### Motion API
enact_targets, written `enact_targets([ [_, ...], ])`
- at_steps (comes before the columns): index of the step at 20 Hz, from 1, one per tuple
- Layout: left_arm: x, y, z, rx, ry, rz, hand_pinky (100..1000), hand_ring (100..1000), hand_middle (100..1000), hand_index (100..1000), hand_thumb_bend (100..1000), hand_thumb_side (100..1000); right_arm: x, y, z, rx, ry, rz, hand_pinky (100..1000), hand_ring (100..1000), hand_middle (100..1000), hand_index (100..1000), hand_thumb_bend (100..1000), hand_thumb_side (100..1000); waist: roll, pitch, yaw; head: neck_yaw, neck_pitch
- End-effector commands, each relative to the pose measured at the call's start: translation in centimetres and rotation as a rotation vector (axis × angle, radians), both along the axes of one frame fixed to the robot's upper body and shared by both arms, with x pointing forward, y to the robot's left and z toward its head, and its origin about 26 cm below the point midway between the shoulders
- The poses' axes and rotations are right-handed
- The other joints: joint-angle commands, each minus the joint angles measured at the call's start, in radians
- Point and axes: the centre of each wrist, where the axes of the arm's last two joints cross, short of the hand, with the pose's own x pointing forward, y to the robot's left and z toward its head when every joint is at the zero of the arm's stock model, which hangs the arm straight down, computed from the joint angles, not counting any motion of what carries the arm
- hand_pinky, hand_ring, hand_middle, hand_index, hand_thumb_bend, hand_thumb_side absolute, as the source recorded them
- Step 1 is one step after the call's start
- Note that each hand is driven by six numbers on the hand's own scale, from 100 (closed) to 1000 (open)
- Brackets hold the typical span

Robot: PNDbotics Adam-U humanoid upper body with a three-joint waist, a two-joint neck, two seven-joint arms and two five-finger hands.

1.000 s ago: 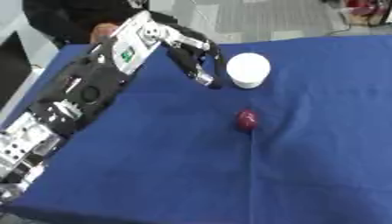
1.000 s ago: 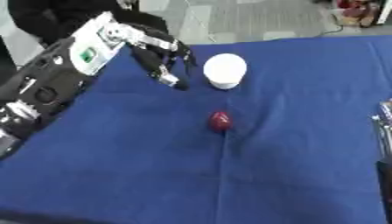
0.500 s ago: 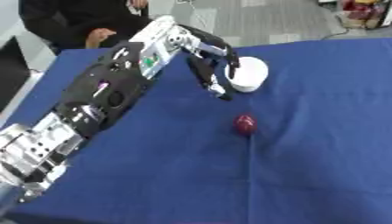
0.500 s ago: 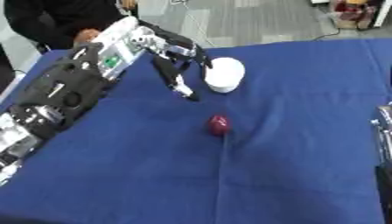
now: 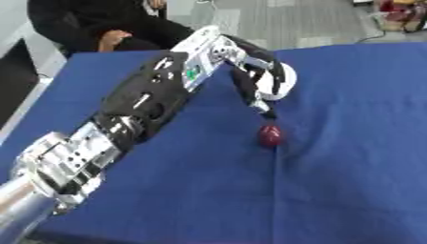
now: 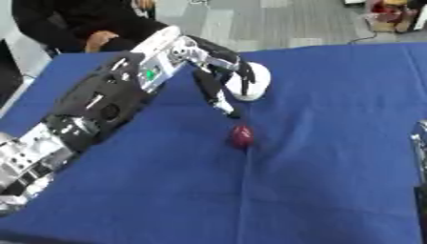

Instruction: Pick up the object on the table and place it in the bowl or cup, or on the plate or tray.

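A small dark red, rounded object (image 5: 269, 136) lies on the blue tablecloth near the middle. Behind it stands a white bowl (image 5: 278, 82), partly hidden by my left hand (image 5: 254, 83). That hand hangs open, fingers pointing down, with its fingertips (image 5: 269, 114) just above and slightly behind the red object, apart from it. My left arm stretches in from the lower left across the table. At the right edge of the right eye view a dark sliver of my right hand (image 6: 419, 143) shows, its pose hidden.
The blue cloth (image 5: 350, 181) covers the whole table. A person in dark clothes (image 5: 100, 24) sits beyond the far left edge, one hand near the table corner. Grey floor lies behind the table.
My left arm has swung forward and to the right, bringing the open hand from beside the bowl down toward the red object. The red object and bowl have not moved.
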Motion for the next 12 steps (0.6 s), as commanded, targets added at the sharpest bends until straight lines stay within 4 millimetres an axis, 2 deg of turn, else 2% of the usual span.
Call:
enact_targets([
  [1, 0.2, -0.1, 0.8, 0.086, -0.006, -0.086, 100, 431, 662, 765, 416, 650, -0.3, 0.3, 0.9, -0.001, -0.034, 0.02, 369, 505, 588, 685, 100, 1000, -0.006, -0.01, -0.003, 0.012, 0.0],
  [5, 0.2, -0.3, 0.0, 0.096, -0.015, -0.092, 100, 440, 714, 791, 427, 637, -0.3, 0.4, 1.0, 0.001, -0.037, 0.027, 369, 505, 588, 685, 100, 1000, -0.007, -0.007, -0.006, 0.017, -0.004],
  [7, 0.2, -0.4, -0.4, 0.108, -0.014, -0.088, 100, 450, 792, 850, 415, 667, -0.3, 0.5, 1.0, 0.001, -0.037, 0.03, 369, 505, 588, 685, 100, 1000, -0.007, -0.006, -0.008, 0.021, -0.006],
  [10, 0.3, -0.6, -0.9, 0.127, -0.008, -0.071, 100, 447, 794, 857, 420, 668, -0.3, 0.6, 1.0, 0.003, -0.038, 0.034, 370, 505, 588, 685, 100, 1000, -0.008, -0.005, -0.01, 0.025, -0.008],
  [11, 0.3, -0.6, -1.0, 0.129, -0.01, -0.069, 100, 423, 766, 845, 457, 628, -0.3, 0.6, 1.1, 0.003, -0.038, 0.035, 371, 505, 588, 685, 100, 1000, -0.008, -0.005, -0.011, 0.029, -0.008],
  [12, 0.3, -0.7, -1.1, 0.131, -0.016, -0.068, 100, 424, 767, 845, 454, 630, -0.3, 0.6, 1.1, 0.005, -0.039, 0.036, 371, 505, 588, 685, 100, 1000, -0.007, -0.005, -0.012, 0.033, -0.009],
])
